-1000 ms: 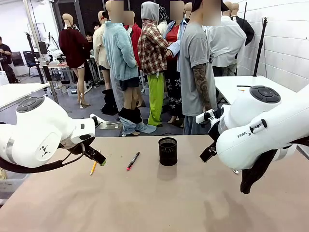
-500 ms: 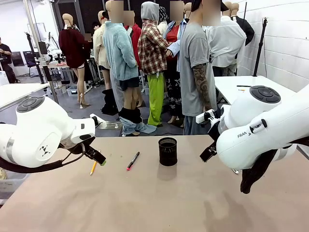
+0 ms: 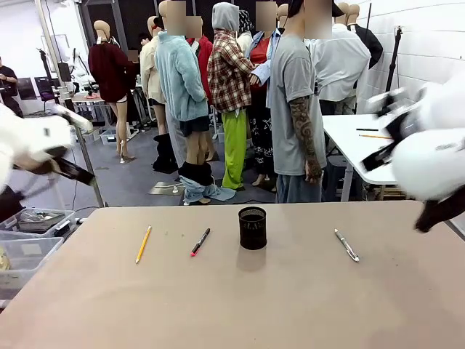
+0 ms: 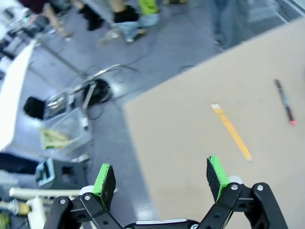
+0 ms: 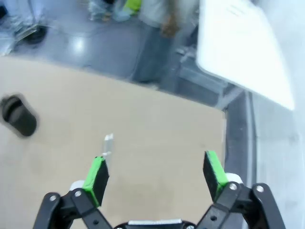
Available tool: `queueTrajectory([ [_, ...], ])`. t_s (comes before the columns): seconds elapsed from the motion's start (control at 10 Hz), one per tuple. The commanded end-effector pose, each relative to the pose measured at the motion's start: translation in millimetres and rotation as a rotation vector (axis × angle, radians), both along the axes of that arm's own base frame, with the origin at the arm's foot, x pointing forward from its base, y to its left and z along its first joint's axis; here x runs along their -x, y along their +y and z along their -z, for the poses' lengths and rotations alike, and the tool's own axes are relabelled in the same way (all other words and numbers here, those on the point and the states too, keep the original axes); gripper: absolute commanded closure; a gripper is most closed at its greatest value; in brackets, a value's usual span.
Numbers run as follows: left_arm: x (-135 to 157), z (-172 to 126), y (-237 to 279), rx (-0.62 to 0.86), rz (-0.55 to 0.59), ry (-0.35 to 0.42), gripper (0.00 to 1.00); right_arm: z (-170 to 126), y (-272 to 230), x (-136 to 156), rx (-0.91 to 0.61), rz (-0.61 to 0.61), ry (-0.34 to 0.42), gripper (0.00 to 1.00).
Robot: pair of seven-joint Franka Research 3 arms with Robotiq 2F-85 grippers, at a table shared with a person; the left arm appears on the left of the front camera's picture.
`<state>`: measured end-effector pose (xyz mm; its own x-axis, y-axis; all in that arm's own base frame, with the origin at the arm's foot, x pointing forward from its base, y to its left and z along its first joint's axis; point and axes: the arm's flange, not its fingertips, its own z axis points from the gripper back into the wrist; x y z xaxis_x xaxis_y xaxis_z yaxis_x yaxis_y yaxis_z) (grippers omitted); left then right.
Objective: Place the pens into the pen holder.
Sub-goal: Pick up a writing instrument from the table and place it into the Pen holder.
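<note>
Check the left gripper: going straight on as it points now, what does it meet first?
The left gripper would probably land on bare table near its corner, short of the yellow pencil. Depth is unclear, and the floor past the edge lies close to that line.

Looking at a matt, smooth tan table [image 3: 290,305], board-like in finish. Seeing black wire mesh, seemingly metal, dull rather than shiny, in the pen holder [image 3: 252,229]. Noting a smooth yellow-orange coat on the pencil [image 3: 143,244], black plastic with a red-pink end on the black pen [image 3: 200,242], and a pale silvery sheen on the grey pen [image 3: 346,245]. Finding matt black hard parts with bright metal screw heads [image 4: 231,187] on the left gripper [image 4: 159,176] and right gripper [image 5: 155,174], both carrying flat-finished, rubbery-looking green pads [image 4: 104,179]. Catching smooth white shells on the blurred left arm [image 3: 33,138] and right arm [image 3: 429,149], clear plastic in the bins [image 3: 25,254] beside the table.
</note>
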<state>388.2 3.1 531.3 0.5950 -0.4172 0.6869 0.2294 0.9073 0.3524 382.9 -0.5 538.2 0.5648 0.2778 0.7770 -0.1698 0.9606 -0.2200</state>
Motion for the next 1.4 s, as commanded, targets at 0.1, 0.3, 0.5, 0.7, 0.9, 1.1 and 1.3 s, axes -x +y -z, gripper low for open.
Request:
queueTrajectory([
  [0.1, 57.8, 16.6, 65.2, -0.031, -0.180, 0.022, 0.00, 25.2, -50.3, 89.0, -0.031, 0.204, -0.066, 0.00],
  [0.3, 81.6, 28.7, 89.2, 0.002, -0.235, 0.026, 0.00, 27.7, -62.0, 106.8, -0.074, 0.249, -0.107, 0.00],
  [0.5, 31.7, -22.4, 87.8, -0.004, -0.195, 0.003, 0.00, 26.2, -35.6, 77.9, -0.040, 0.161, -0.081, 0.00],
  [0.7, 31.7, -22.4, 87.8, -0.004, -0.195, 0.003, 0.00, 38.1, 7.3, 29.0, 0.009, 0.073, -0.003, 0.00],
  [0.9, 31.7, -22.4, 87.8, -0.004, -0.195, 0.003, 0.00, 64.5, 52.8, -13.6, 0.019, -0.019, 0.099, 0.00],
  [1.1, 31.7, -22.4, 87.8, -0.004, -0.195, 0.003, 0.00, 94.6, 90.9, -49.1, 0.039, -0.065, 0.170, 0.00],
  [1.3, 31.7, -22.4, 87.8, -0.004, -0.195, 0.003, 0.00, 89.6, 84.9, -29.6, 0.028, -0.074, 0.180, 0.00],
])
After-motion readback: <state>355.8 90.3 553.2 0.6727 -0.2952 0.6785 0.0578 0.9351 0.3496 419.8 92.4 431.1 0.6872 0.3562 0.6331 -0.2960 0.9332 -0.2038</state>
